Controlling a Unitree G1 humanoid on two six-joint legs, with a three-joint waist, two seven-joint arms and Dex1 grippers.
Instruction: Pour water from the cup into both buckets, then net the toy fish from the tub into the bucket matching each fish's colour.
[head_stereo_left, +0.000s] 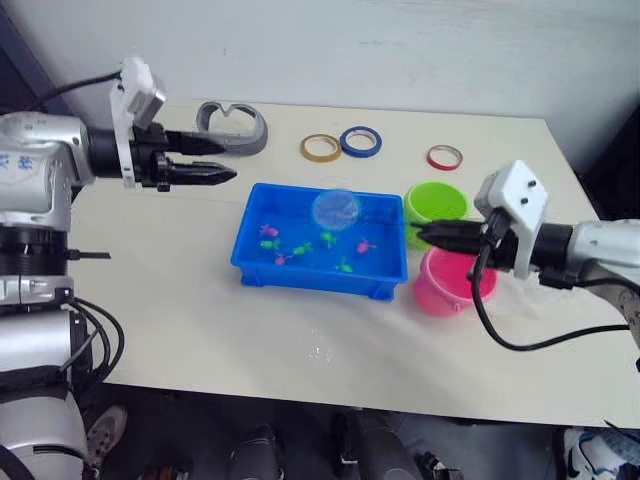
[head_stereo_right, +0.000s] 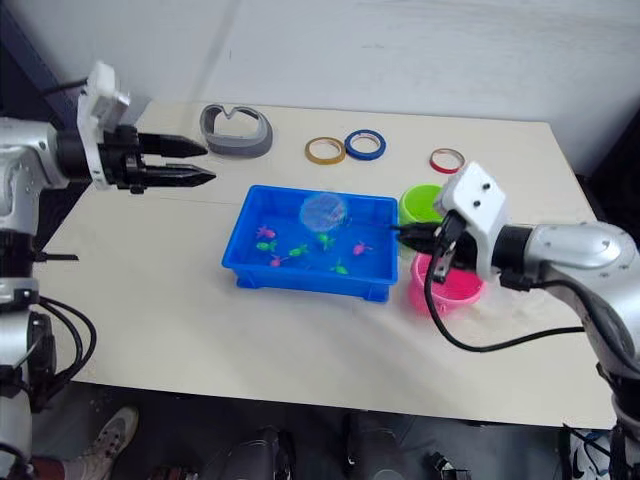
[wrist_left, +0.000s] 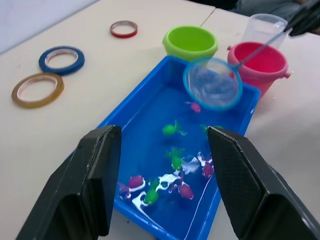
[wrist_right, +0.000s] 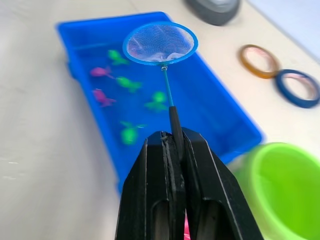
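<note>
Pinched between the two black fingers of the right gripper (wrist_right: 172, 145), the thin dark stick of the net (wrist_right: 160, 44) runs forward to the light blue hoop, which hangs over the far side of the blue tub (head_stereo_left: 262, 268) with its mesh looking empty. Just below and short of the hoop, the toy fish (wrist_left: 171, 129) lie scattered in the shallow water, green ones and magenta ones mixed, none of them touching the rim of the hoop. Back along the stick, close beside the holding gripper, stand the green bucket (head_stereo_left: 436, 203) and the pink bucket (head_stereo_left: 447, 287), touching or nearly so, with the clear cup (wrist_left: 266, 28) behind the pink one. Well off to the other side of the tub from the net, the left gripper (head_stereo_left: 215, 160) hovers above the table with its fingers spread apart and nothing between them. Beyond the hoop on the tabletop lie three tape rings (head_stereo_left: 341, 142) and a grey curved holder (head_stereo_left: 233, 128).

The step in hand appears to be scooping a fish. To do it well, the hoop should probably tilt down, enter the water beyond one chosen fish, and be drawn under it towards the stick end, so the fish settles into the mesh. Taking one fish at a time would keep colours apart. A level, slow lift to the matching bucket should stop the catch sliding out, since the stick is thin and may twist in the grip.
</note>
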